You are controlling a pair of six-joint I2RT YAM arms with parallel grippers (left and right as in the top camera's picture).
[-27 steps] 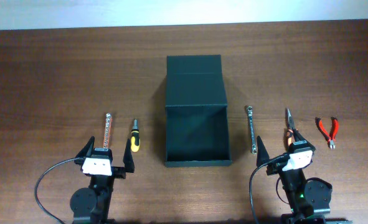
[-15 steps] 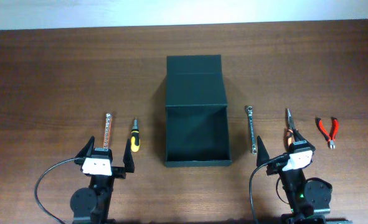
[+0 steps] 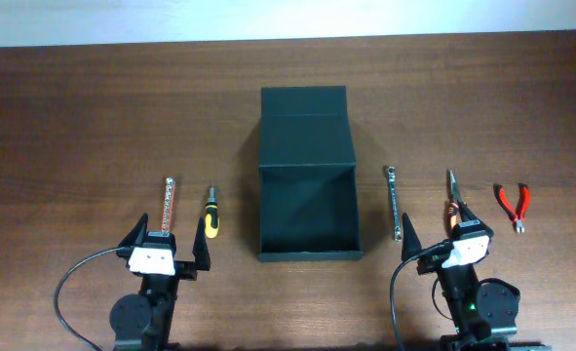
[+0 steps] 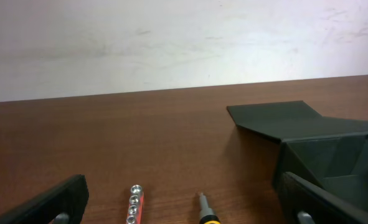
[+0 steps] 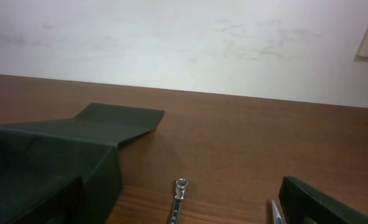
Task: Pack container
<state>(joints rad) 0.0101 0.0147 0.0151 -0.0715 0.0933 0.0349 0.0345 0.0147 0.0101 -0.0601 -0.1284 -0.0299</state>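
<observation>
**Overhead view.** The container [image 3: 305, 136], its flap lid laid open and flat toward the far side, lies at the centre of the counter [image 3: 73, 117], between the 2 grippers and ahead of both, touching neither. The left gripper [image 3: 172, 236], jaws wide and empty, sits to the container's near left. A yellow-handled screwdriver [image 3: 210, 216] and a red bar with silver studs [image 3: 168, 205] lie just ahead of it. The right gripper [image 3: 436, 226], jaws wide and empty, sits to the near right. A wrench [image 3: 394, 203] lies between it and the container, pliers [image 3: 452, 190] lie at its outer finger, and red cutters [image 3: 513, 207] lie further right.
</observation>
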